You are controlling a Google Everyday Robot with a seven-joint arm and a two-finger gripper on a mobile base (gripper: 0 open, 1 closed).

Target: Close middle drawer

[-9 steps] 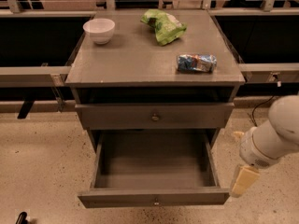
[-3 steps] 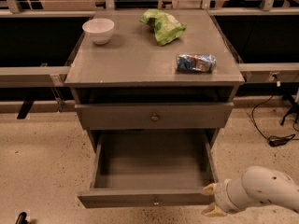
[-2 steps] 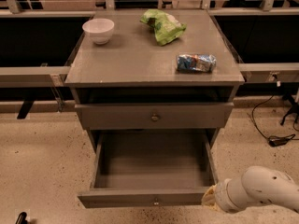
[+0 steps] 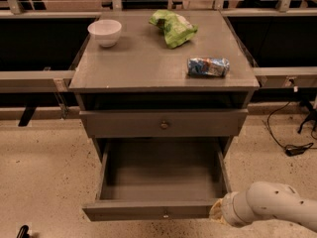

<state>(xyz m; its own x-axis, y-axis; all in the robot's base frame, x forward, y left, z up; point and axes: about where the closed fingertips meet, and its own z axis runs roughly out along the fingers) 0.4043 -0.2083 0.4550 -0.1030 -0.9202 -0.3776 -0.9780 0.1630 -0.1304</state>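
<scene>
The middle drawer point(image 4: 161, 182) is pulled far out of the grey cabinet and is empty inside. Its narrow front panel point(image 4: 124, 212) carries a small round knob point(image 4: 165, 214) at its centre. My gripper point(image 4: 216, 211) sits at the right end of that front panel, touching or nearly touching its corner. The pale arm point(image 4: 270, 209) comes in from the lower right and hides most of the gripper.
A taller drawer front point(image 4: 163, 123) with a like knob is shut above. On the cabinet top point(image 4: 143, 63) are a white bowl point(image 4: 104, 31), a green bag point(image 4: 172, 27) and a blue packet point(image 4: 208, 66). A cable point(image 4: 292, 145) lies on the floor to the right.
The arm has dropped from beside the cabinet to the drawer front's right corner and crept slightly left. The drawer stays pulled out about as far as before.
</scene>
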